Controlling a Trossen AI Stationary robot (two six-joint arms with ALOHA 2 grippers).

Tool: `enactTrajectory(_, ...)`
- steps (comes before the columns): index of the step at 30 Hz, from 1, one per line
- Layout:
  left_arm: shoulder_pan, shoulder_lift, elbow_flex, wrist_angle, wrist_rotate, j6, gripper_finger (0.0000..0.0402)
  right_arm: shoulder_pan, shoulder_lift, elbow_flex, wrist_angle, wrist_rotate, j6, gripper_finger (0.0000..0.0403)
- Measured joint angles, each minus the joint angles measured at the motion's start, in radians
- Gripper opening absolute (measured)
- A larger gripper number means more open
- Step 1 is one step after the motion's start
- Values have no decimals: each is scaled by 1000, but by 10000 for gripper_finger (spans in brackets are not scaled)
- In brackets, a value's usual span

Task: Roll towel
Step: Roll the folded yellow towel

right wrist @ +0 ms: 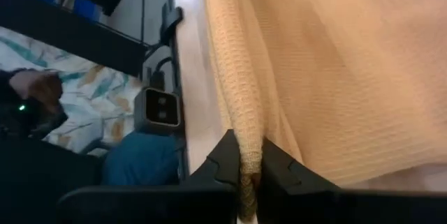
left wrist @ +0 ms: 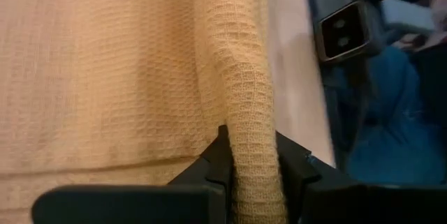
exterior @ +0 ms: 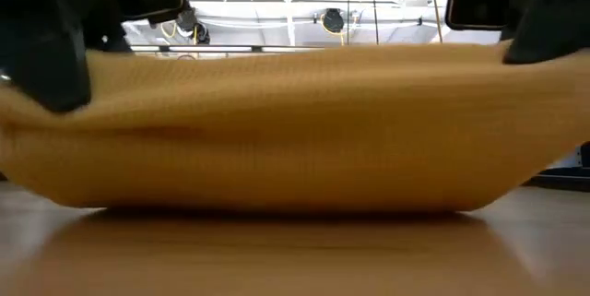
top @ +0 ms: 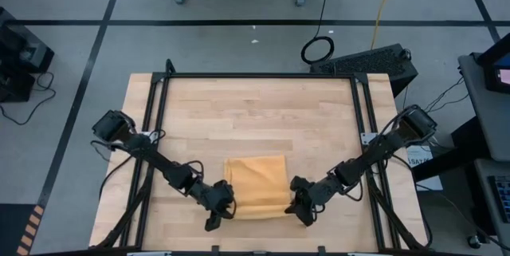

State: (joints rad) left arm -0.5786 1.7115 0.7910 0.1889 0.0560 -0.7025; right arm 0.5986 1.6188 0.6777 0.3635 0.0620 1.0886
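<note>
We see both grippers, left (top: 221, 212) and right (top: 301, 206), pinching the towel (top: 256, 179) at its near edge (lifted); rolling barely begun, most cloth flat.

A light butcher-block wooden table (top: 255, 120) framed by black metal rails carries one thing: a mustard-yellow waffle-weave towel (top: 256, 183), lying flat between the left pincer (top: 217, 214) and the right pincer (top: 301, 210). Its near edge is raised off the wood where both pincers pinch it.
</note>
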Motion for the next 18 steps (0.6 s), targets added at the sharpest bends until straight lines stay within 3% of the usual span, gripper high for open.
enactTrajectory(6, -45, 34, 3, 4, -39, -88, 61, -2, 54, 2, 17, -47, 85, 11)
enactTrajectory(11, -85, 50, 3, 25, -66, -183, 61, -2, 133, 3, 138, -123, 133, 11)
enactTrajectory(18, -103, 51, 3, -2, -64, -253, 61, -22, 194, 2, 252, -139, 160, 10)
